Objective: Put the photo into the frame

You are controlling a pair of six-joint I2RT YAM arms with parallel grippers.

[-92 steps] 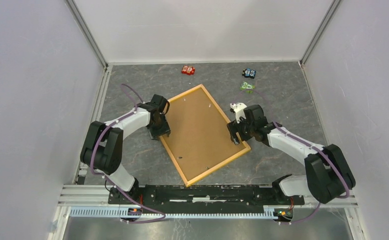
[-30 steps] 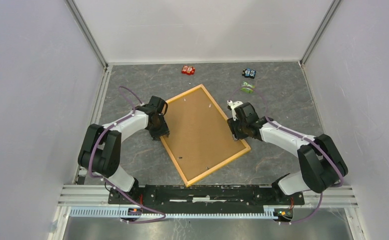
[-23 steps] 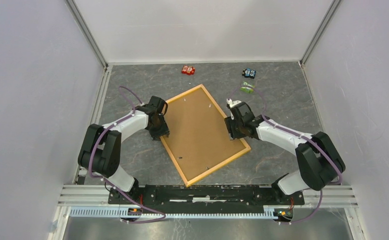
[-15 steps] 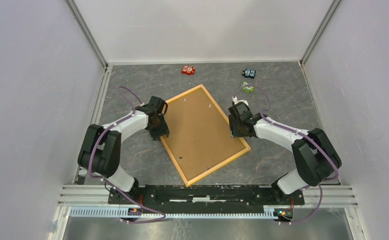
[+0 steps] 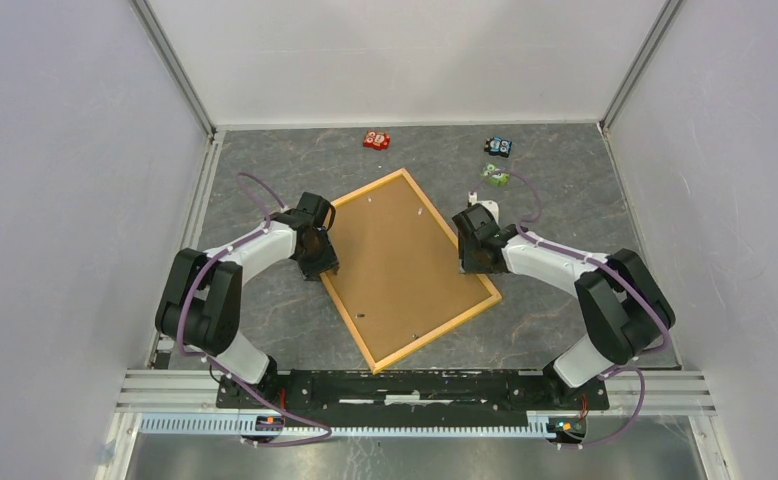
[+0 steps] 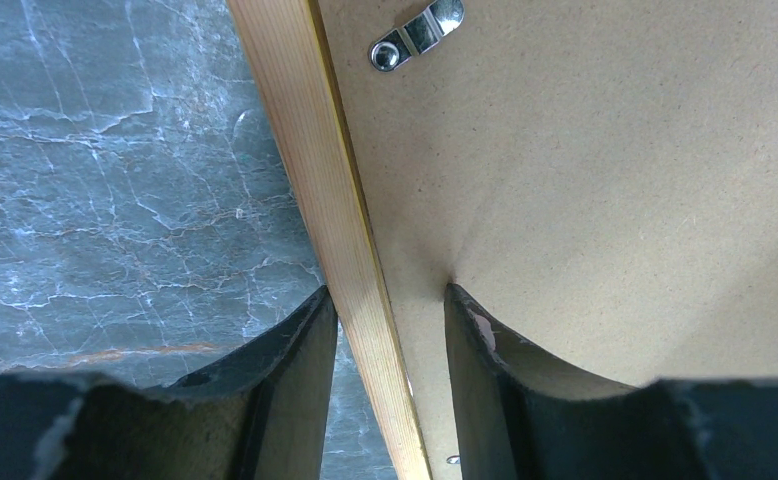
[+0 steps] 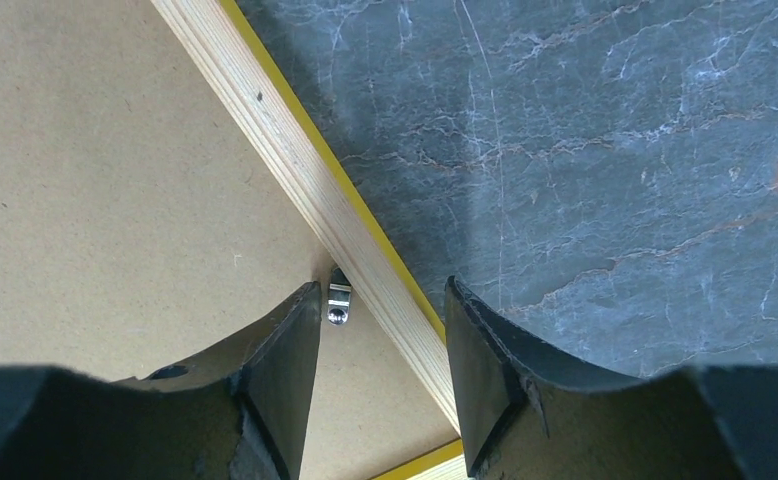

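A: Frame [image 5: 437,333]?
B: Flat mid-table [image 5: 565,180], angled, backing board [image 5: 405,255] facing up.
A: Left gripper [image 6: 388,295]?
B: Narrow gap, straddling the left rail.
A: Right gripper [image 7: 382,288]?
B: Same, astride the right rail, beside a metal clip [image 7: 338,300].

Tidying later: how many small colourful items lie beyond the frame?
3: red one at far centre, blue one far right, green one just nearer it; more may be hidden.
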